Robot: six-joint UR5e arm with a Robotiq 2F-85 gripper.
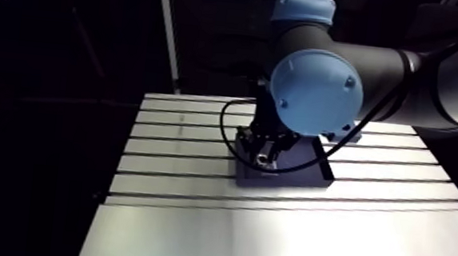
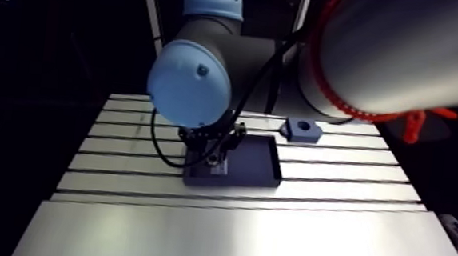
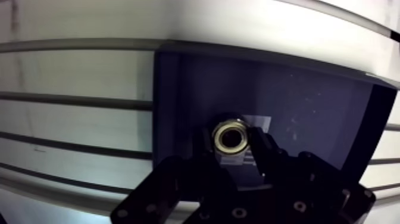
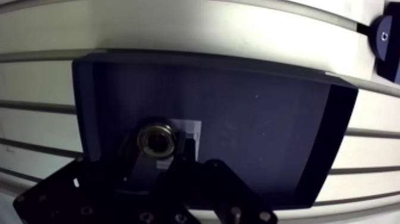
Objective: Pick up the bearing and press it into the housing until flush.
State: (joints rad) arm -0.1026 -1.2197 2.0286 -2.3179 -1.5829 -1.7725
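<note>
Grasp step: claw [image 3: 231,149] closed on the bearing [image 3: 231,137], low in the tray [image 4: 250,95] at arm-view centre; next needs a straight lift, then carry to the housing [image 2: 303,129] right of centre, bore aligned.

My gripper [image 3: 231,143] is matt black throughout. Its two fingers [image 3: 266,154] sit on angular hinged links, and small round screw heads [image 3: 239,212] show pale against the black. The joints carry round light-blue caps. The large cap [image 1: 316,91] bears two small dark dots near its rim. A second, domed cap [image 1: 302,8] tops the joint on its far side. The adjoining link [image 1: 390,69] is a smooth black tube, and the upper link [image 2: 416,51] is pale grey.
</note>
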